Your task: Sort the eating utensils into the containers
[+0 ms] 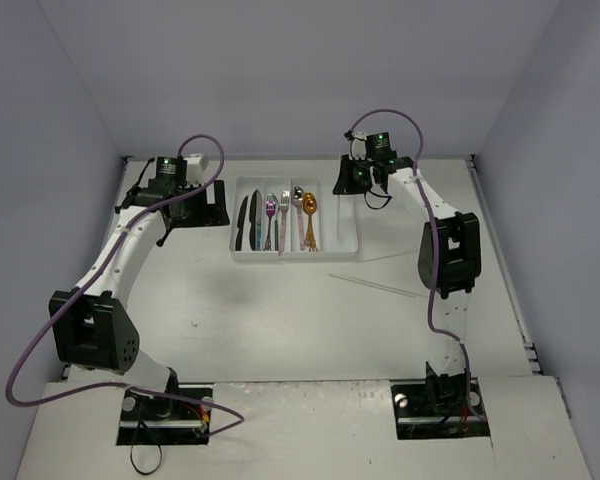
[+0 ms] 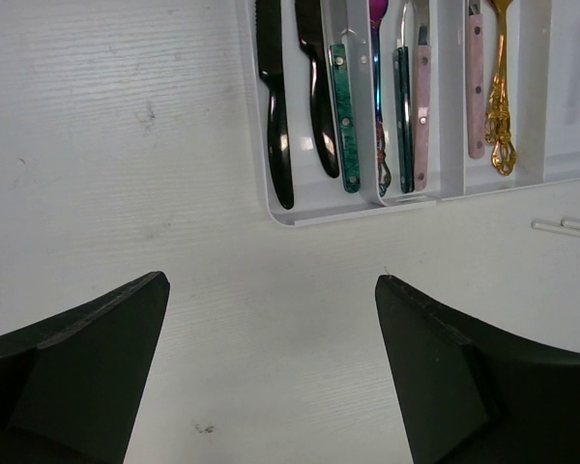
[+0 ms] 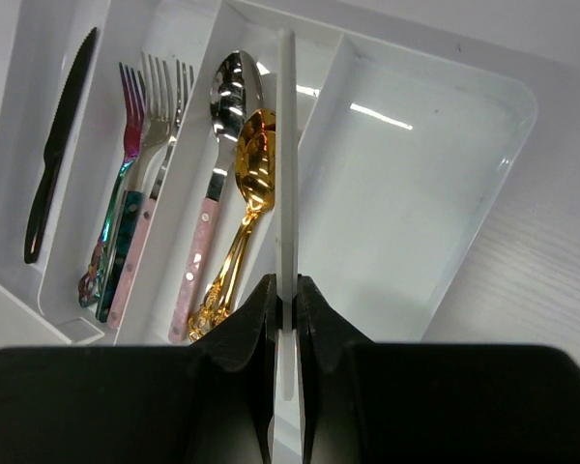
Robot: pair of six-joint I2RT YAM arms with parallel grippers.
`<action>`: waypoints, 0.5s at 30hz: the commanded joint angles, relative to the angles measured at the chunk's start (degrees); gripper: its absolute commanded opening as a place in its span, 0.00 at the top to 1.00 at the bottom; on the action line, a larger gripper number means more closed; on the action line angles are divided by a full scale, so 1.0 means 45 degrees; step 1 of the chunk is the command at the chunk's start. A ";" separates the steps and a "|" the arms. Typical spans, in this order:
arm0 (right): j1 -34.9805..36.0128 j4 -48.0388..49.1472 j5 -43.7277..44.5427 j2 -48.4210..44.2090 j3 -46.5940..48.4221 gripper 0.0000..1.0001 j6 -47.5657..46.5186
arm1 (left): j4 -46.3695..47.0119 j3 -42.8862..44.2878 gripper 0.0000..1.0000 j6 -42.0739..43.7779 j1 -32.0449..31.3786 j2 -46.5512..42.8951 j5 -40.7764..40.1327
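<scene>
Chopstick (image 3: pixel 286 145) clamped tight in right gripper (image 3: pixel 286 290), held over white tray (image 3: pixel 522 106) along the wall between spoon slot and wide end slot. Left gripper (image 2: pixel 271 285) spread wide above table (image 2: pixel 126 145), just short of tray's near end. Knives (image 2: pixel 271 106), forks (image 3: pixel 155 87), spoons (image 3: pixel 232 97) lying in separate slots; loose chopsticks (image 2: pixel 565 225) on table beside tray.

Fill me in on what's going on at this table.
The right gripper is shut on a pale chopstick, held over the white tray by its empty end compartment. The left gripper hangs open over bare table beside the tray, holding nothing. Knives, forks and spoons already lie in their compartments; more chopsticks lie on the table.
</scene>
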 commanded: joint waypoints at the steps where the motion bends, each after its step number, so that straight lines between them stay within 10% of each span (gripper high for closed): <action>1: -0.0059 0.0330 -0.0065 -0.0080 0.0033 1.00 0.0196 | 0.0163 0.0060 0.14 0.0234 0.0235 -0.0701 -0.0370; 9: -0.0080 0.0330 -0.0304 0.0096 -0.0405 0.96 0.0880 | 0.0175 0.0081 0.14 0.0170 0.0445 -0.0443 -0.0300; 15: -0.0157 0.0330 -0.0150 -0.0391 -0.1002 0.72 0.1165 | 0.0194 0.0276 0.13 0.0207 0.0523 -0.0113 -0.0202</action>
